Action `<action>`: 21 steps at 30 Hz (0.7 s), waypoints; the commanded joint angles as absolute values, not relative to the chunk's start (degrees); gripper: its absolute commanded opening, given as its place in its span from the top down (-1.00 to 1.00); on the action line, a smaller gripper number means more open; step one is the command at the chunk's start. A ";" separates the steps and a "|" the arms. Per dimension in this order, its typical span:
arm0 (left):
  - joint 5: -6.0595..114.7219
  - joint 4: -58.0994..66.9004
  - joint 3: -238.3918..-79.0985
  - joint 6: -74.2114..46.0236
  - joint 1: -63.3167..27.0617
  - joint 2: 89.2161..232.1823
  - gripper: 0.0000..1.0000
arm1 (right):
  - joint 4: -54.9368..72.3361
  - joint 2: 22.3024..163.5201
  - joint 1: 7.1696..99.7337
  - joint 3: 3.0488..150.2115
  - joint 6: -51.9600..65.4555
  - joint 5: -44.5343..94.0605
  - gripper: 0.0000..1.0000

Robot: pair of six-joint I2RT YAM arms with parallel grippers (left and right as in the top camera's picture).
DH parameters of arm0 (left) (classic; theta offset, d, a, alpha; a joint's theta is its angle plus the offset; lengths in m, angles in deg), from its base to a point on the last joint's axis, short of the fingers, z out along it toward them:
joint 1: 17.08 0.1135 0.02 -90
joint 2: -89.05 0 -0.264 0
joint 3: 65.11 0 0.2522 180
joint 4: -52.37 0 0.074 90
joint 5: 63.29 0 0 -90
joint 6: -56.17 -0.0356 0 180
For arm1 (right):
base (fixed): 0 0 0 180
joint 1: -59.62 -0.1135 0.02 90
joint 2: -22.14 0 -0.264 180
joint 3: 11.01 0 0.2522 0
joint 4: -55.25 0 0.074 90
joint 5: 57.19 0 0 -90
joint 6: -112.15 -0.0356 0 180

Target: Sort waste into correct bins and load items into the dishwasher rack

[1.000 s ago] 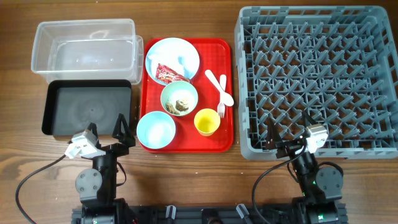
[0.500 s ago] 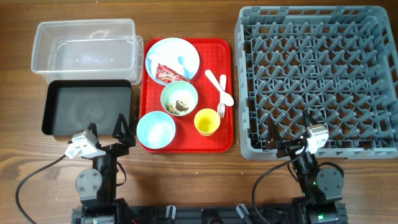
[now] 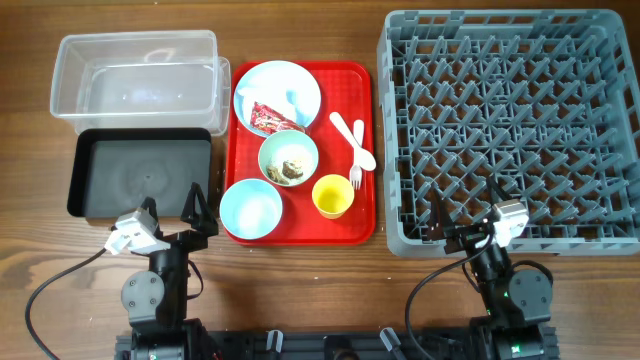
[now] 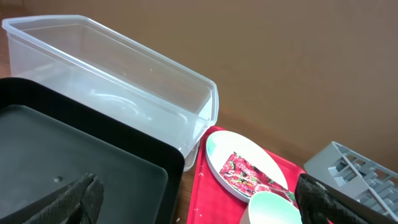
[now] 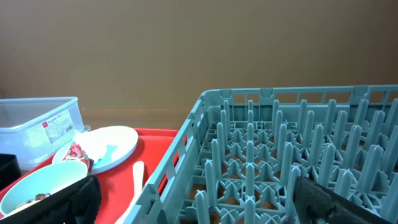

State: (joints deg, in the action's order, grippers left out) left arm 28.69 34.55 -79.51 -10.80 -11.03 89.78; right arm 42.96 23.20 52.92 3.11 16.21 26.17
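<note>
A red tray (image 3: 345, 90) holds a light blue plate (image 3: 285, 80) with the red wrapper (image 3: 268, 118) and white napkin (image 3: 295, 100), a pale green bowl (image 3: 270, 150) with food scraps (image 3: 291, 169), a light blue bowl (image 3: 250, 209), a yellow cup (image 3: 332, 195), a white spoon (image 3: 347, 131) and a fork (image 3: 356, 165). The clear tub (image 3: 135, 42) and black tray (image 3: 140, 175) lie to the left, the grey rack (image 3: 510, 130) to the right. My left gripper (image 3: 198, 206) is open and empty at the black tray's near right corner. My right gripper (image 3: 468, 212) is open and empty over the rack's near edge.
The left wrist view shows the tub (image 4: 124, 81), black tray (image 4: 74, 162), plate with wrapper (image 4: 249, 174) and the open jaws (image 4: 196, 194). The right wrist view shows the rack's pegs (image 5: 280, 155), the plate (image 5: 118, 140), the spoon (image 5: 134, 180) and the open jaws (image 5: 199, 199). The table is brown wood.
</note>
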 commanded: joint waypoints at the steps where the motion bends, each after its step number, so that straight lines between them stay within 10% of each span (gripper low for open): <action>1: 32.96 34.92 -79.23 -10.94 -11.34 89.54 -1.00 | 44.64 22.94 52.94 3.07 18.62 25.43 -0.99; 21: 40.50 35.49 -102.92 -17.23 -11.36 116.41 -0.99 | 51.11 40.20 52.94 18.57 26.68 25.21 -0.99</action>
